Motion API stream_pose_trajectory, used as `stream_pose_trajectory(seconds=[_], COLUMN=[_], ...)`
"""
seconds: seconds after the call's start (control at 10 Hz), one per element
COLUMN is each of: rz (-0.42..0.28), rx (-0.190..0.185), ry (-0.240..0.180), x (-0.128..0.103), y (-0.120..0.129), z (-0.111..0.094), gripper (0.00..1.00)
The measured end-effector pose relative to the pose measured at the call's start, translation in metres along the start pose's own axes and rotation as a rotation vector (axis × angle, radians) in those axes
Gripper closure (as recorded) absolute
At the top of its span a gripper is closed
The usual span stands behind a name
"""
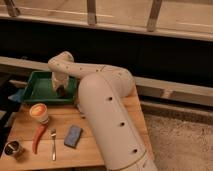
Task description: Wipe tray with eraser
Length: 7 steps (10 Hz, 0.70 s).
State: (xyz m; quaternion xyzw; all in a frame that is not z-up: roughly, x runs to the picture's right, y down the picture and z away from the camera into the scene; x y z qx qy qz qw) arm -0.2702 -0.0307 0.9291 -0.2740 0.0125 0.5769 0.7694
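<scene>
- The robot's white arm (107, 115) is filling the nearest part of the view, rising from the bottom edge and bending left toward the back of the table.
- A wooden table (90, 142) of pale slats is carrying everything; to its right a speckled floor (180, 145) is showing.
- At the near left corner a small metal cup (13, 148) is standing, with an orange-red curved object (38, 138) and a metal fork (53, 144) lying just beside it.
- A blue-grey sponge-like block (73, 136) is lying flat near the arm's lower segment.
- Further back, a paper cup (39, 113) with an orange top is standing just in front of the tray.
- The green tray (37, 89) is sitting at the table's far left — its rim is reaching the back edge.
- The gripper (60, 92) is pointing down inside the tray's right half; something dark is showing at its tip, possibly the eraser, but I cannot tell whether the fingers are closed on it or spread.
- Behind the table a dark wall (150, 55) is running across the room, with a pale ledge (175, 90) below and a railing (92, 12) above.
</scene>
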Motion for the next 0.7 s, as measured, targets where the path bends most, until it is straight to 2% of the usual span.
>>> stream_pose_trajectory(seconds=[0.3, 0.5, 0.7], rz=[-0.026, -0.067, -0.095], rx=[0.019, -0.001, -0.026], ry=[-0.035, -0.046, -0.039], x=[-0.025, -0.036, -0.029], y=[0.004, 0.024, 0.041], z=[-0.004, -0.001, 0.002], gripper=[1.0, 1.0, 1.0])
